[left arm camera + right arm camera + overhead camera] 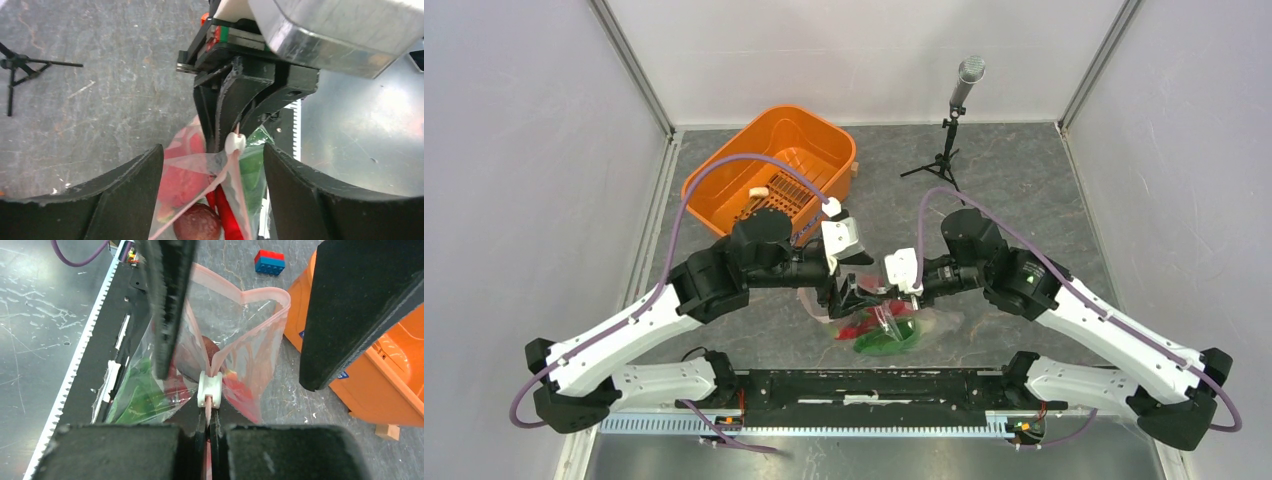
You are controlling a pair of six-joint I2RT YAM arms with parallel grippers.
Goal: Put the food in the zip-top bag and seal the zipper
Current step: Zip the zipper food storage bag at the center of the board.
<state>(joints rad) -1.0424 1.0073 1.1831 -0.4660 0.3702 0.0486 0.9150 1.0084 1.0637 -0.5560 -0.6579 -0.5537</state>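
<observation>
The clear zip-top bag (894,325) lies at the table's middle, between both arms. Inside it are the green leafy vegetable (252,170), the watermelon slice (182,180), a red piece (227,215) and the dark round piece (197,225). My right gripper (207,427) is shut on the end of the pink zipper (250,297), just behind its white slider (209,388). Beyond the slider the two strips stand apart in a loop. My left gripper (212,150) is open, with its fingers (167,305) on either side of the bag's mouth. In the top view the left gripper (849,297) and right gripper (892,290) nearly meet.
The orange tub (774,175) stands at the back left, close behind the left gripper. A red and blue block (270,261) and a wooden block (387,431) lie beside it. A microphone stand (949,130) is at the back. The black base rail (874,385) runs along the near edge.
</observation>
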